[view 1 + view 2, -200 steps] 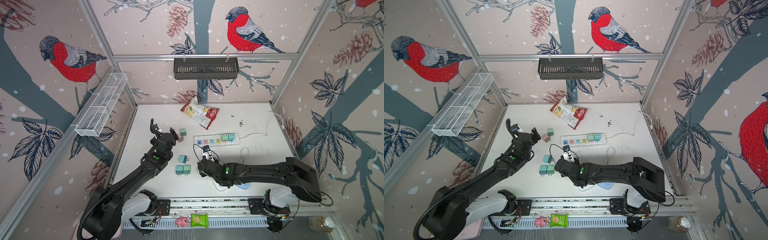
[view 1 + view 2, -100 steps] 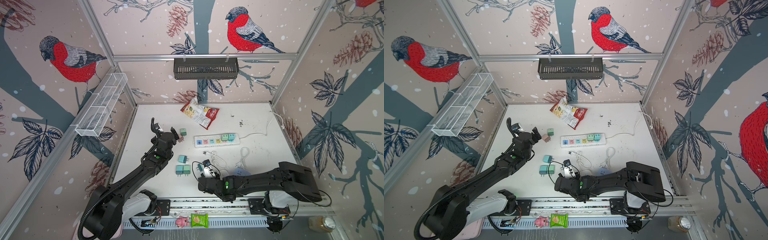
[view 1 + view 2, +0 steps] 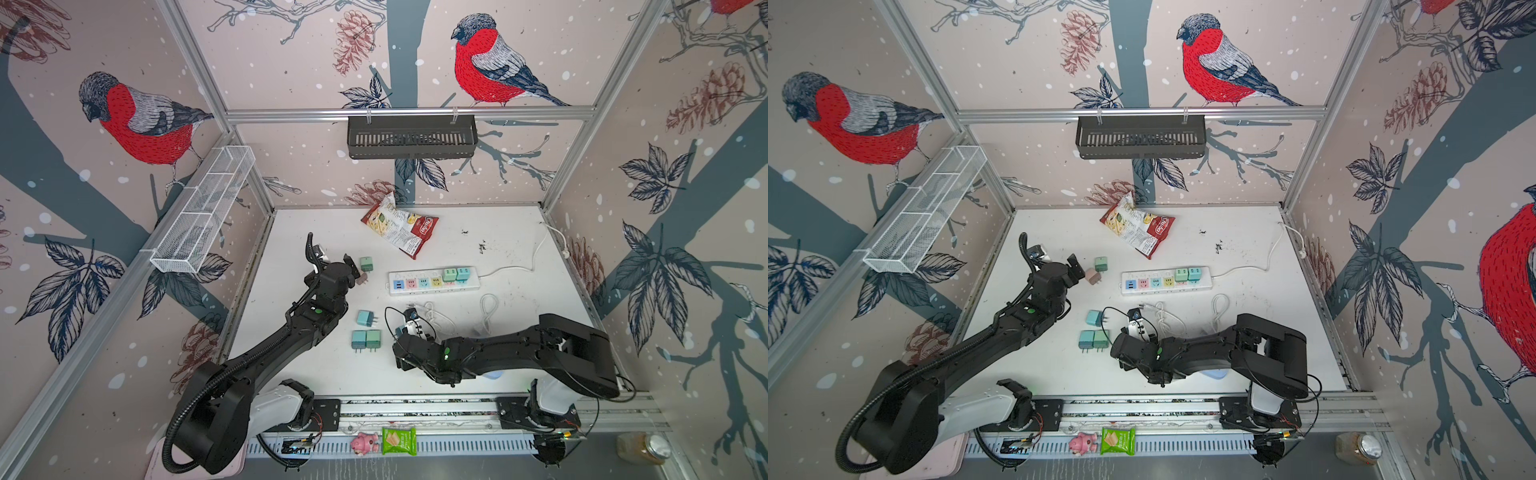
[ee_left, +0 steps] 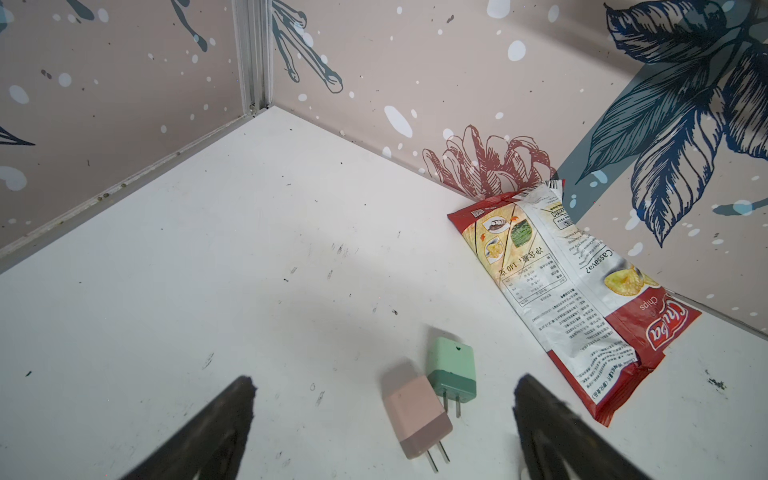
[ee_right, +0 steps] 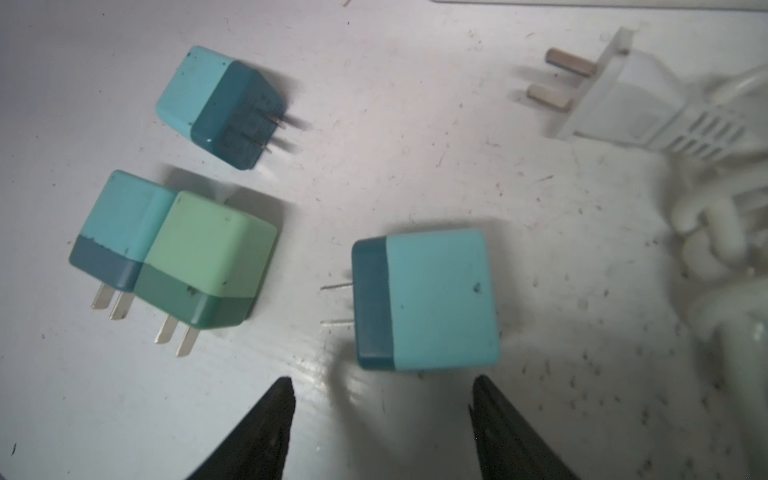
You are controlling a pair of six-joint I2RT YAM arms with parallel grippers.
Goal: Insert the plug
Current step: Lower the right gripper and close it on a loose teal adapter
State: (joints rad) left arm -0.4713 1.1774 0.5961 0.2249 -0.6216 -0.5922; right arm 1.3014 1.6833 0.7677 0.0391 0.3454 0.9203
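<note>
Right gripper (image 5: 382,386) now drawn back from white power strip (image 3: 473,283), jaws half apart and empty, light-blue cube plug (image 5: 428,299) just ahead of them, bare table (image 5: 415,145) around it, left gripper (image 4: 384,382) jaws wide, pink cube plug (image 4: 415,415) just ahead.

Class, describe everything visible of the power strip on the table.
The power strip is a long white plastic bar lying flat on the table, face up. From one end it shows a blue USB panel, then pink, teal and yellow sockets, all empty. A green plug and a teal plug sit side by side in the last sockets. A white cord leaves that end toward the right wall.
</note>
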